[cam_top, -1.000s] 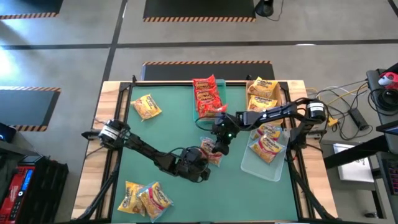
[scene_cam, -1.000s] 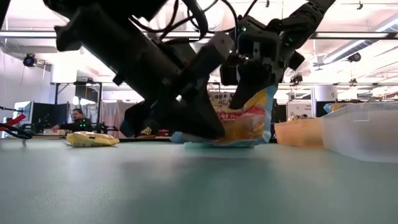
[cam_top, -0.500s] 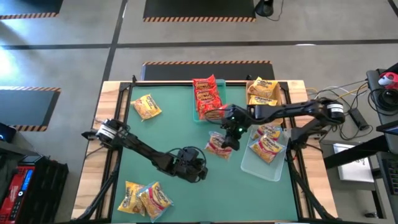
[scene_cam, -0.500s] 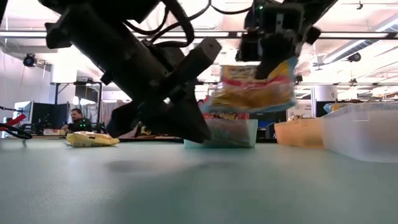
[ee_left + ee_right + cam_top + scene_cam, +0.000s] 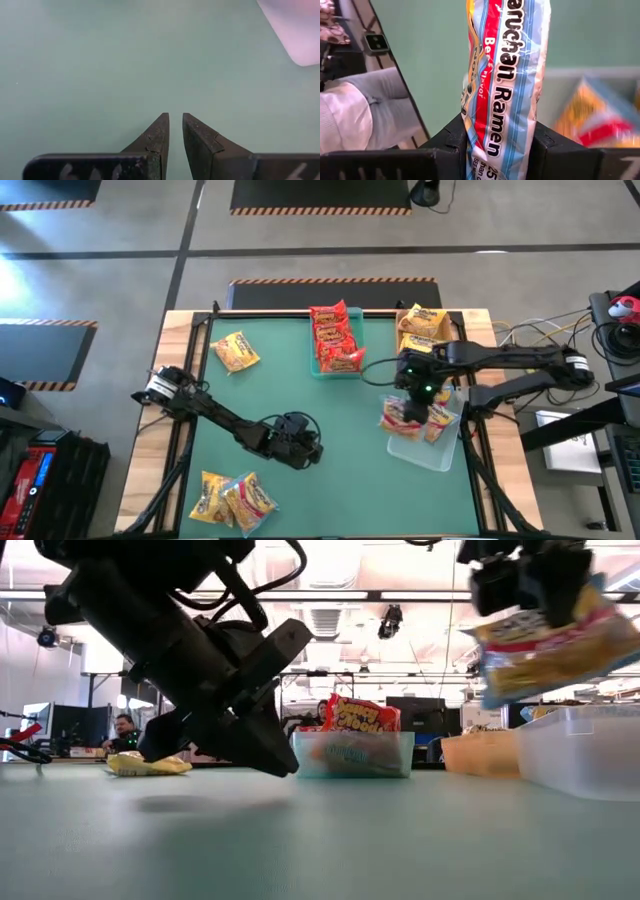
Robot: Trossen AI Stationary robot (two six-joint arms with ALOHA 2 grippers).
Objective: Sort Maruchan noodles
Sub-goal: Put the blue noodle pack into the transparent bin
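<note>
My right gripper (image 5: 416,402) is shut on a yellow-white ramen packet with red-blue print (image 5: 400,418). It holds the packet in the air over the left edge of the clear tray (image 5: 432,452). The packet also shows in the low view (image 5: 545,645) and the right wrist view (image 5: 505,75). My left gripper (image 5: 308,448) is shut and empty, low over the mat near the table's middle (image 5: 175,116). Red packets (image 5: 336,338) lie in the teal tray, and yellow-orange ones (image 5: 424,328) in the tan tray. My right gripper pinches the packet between its two fingers, one on each flat face near an end (image 5: 492,147). The fingers come from above, pointing down. The packet is lifted clear and hangs below the fingers, tilted in the low view.
A yellow-orange packet (image 5: 236,350) lies at the far left of the mat, and two more packets (image 5: 232,498) at the near left. Yellow-white packets (image 5: 442,412) lie in the clear tray. A person (image 5: 122,730) sits in the room beyond the table.
My right gripper has lifted the yellow-white packet off the mat near the table's middle. It has carried the packet up and toward the table's right edge, to over the clear tray. My left gripper has drawn back a little toward the table's left edge.
</note>
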